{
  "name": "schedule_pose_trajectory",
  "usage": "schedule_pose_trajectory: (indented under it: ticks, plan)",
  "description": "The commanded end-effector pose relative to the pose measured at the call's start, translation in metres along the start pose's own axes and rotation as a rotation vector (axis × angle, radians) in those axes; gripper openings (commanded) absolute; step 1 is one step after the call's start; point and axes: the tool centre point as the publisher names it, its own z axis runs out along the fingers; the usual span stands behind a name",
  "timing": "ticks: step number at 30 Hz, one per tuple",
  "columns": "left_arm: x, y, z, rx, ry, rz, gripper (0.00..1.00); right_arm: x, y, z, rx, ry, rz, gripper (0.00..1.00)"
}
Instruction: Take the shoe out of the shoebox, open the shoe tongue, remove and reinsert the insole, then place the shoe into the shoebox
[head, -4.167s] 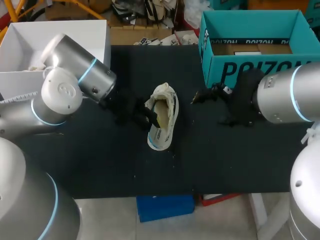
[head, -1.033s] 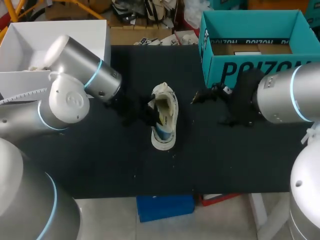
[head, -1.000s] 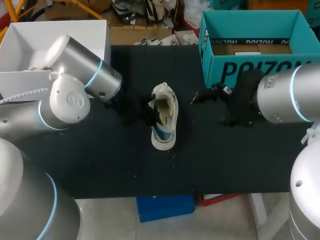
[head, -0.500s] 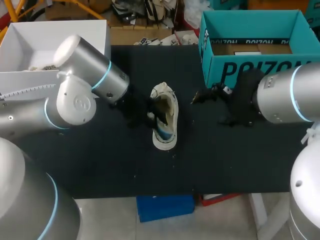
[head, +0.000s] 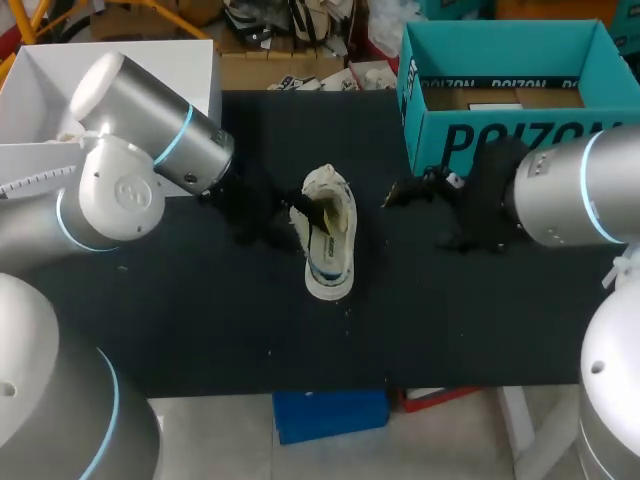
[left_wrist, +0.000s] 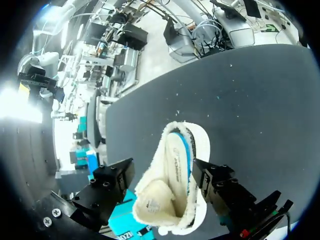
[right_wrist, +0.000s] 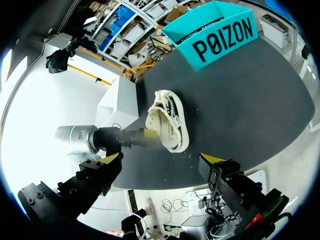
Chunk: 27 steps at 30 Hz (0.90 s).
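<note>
1. The silver left arm (head: 150, 140), banded with a blue ring, comes in over the left edge of the black worktop (head: 200, 320) and slants down toward its middle.
2. Its black two-fingered left gripper (left_wrist: 162, 169) sits low at the worktop's middle, fingers (left_wrist: 107, 187) spread wide apart.
3. The silver right arm (head: 575, 195) enters over the right edge and lies roughly level.
4. Its black right gripper (right_wrist: 161, 159) hangs above the worktop, right of the middle, with its yellow-tipped fingers (right_wrist: 111, 158) held wide.

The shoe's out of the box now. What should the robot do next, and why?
Probably keep working on the shoe with the left hand: that hand is at the shoe's side, while the right one hangs open, apart from it.
</note>
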Motion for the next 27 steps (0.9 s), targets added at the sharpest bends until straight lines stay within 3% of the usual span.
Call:
schedule_pose_trajectory:
  ticks: [1,13,27]
  plan:
    - [0.003,-0.009,0.004,-0.020,0.050,0.034,0.00,0.001,-0.001,0.000,-0.003,-0.003,0.001,1.00]
    - [0.022,-0.007,0.024,-0.048,0.169,0.072,0.00,0.001,-0.001,0.000,-0.003,-0.003,0.001,1.00]
    - [0.024,-0.003,0.043,-0.034,0.207,0.073,0.00,0.001,-0.001,0.000,-0.003,-0.003,0.001,1.00]
